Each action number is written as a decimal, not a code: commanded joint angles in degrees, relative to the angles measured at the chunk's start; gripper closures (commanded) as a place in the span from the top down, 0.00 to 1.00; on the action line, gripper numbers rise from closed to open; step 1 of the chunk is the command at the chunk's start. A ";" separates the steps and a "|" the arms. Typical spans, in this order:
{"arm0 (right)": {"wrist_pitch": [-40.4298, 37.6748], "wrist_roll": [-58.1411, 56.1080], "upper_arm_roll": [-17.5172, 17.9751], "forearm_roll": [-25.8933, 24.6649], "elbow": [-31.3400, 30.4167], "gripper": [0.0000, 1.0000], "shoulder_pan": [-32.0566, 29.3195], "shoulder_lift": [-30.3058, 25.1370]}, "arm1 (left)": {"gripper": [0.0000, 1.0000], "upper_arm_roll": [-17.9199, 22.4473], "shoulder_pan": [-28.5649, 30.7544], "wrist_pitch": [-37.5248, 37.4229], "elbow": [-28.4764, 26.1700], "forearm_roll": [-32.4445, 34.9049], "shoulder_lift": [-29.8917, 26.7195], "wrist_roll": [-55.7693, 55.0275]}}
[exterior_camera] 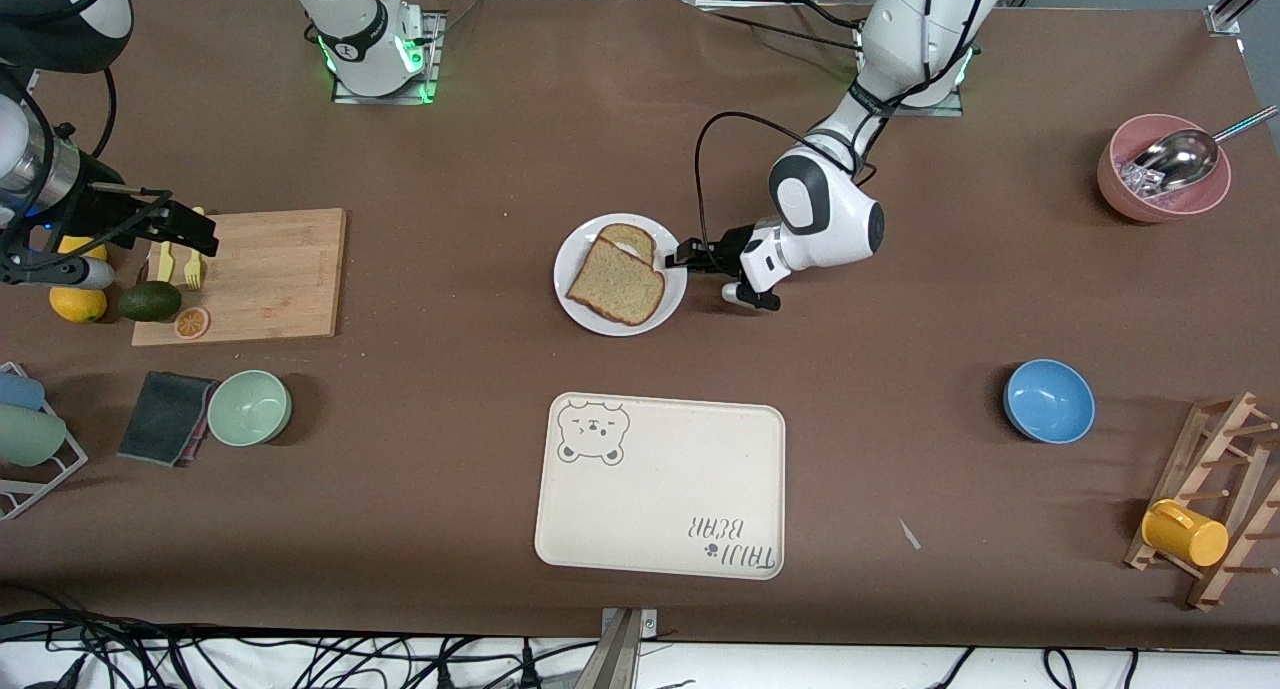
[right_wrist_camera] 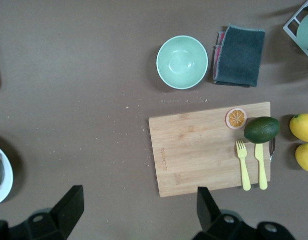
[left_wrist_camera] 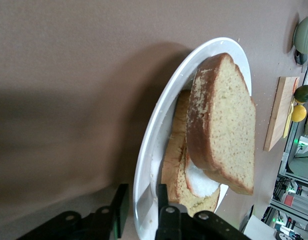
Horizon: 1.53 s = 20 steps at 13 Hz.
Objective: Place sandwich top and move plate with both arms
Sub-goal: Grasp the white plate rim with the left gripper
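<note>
The sandwich top (exterior_camera: 617,281), a speckled tan slice with a brown crust, lies tilted on a lower bread slice (exterior_camera: 630,237) with white egg on the white plate (exterior_camera: 575,299) at mid-table. In the left wrist view the top slice (left_wrist_camera: 223,125) overhangs the egg (left_wrist_camera: 201,180). My left gripper (exterior_camera: 685,254) is low at the plate's rim (left_wrist_camera: 154,145) on the left arm's side. Its closing jaws (left_wrist_camera: 140,200) straddle the rim, one finger outside and one over the plate. My right gripper (exterior_camera: 190,231) hangs open and empty (right_wrist_camera: 139,200) high over the cutting board's end.
A cream bear-printed tray (exterior_camera: 660,484) lies nearer the front camera than the plate. A cutting board (exterior_camera: 270,274) with a fork, knife, avocado and lemons, a green bowl (exterior_camera: 249,407) and a cloth are at the right arm's end. A blue bowl (exterior_camera: 1048,400), pink bowl (exterior_camera: 1160,169) and mug rack are at the left arm's end.
</note>
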 commanded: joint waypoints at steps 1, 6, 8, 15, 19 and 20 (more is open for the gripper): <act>-0.13 -0.47 0.41 1.02 -0.19 1.00 -0.73 -0.46 | 0.21 0.27 -0.79 0.97 1.14 -2.56 0.94 2.27; -0.13 -0.47 0.41 1.02 -0.19 1.00 -0.73 -0.45 | 0.03 0.27 -0.79 0.88 1.14 -2.73 1.12 2.27; -0.13 -0.56 0.41 1.02 -0.19 1.00 -0.73 -0.37 | 0.00 0.27 -0.79 0.97 1.14 -2.74 1.12 2.27; -0.21 -0.56 0.41 1.02 -0.19 1.00 -0.73 -0.37 | 0.00 0.45 0.18 0.70 2.46 -2.91 0.59 2.10; -0.21 -0.56 0.41 1.02 -0.19 1.00 -0.73 -0.46 | 0.00 0.62 2.46 -2.19 3.16 -2.91 -0.11 2.10; -0.21 -0.56 0.41 0.93 -0.28 1.00 -0.82 -0.37 | 0.00 0.63 3.42 -2.89 3.16 -3.17 -0.28 2.10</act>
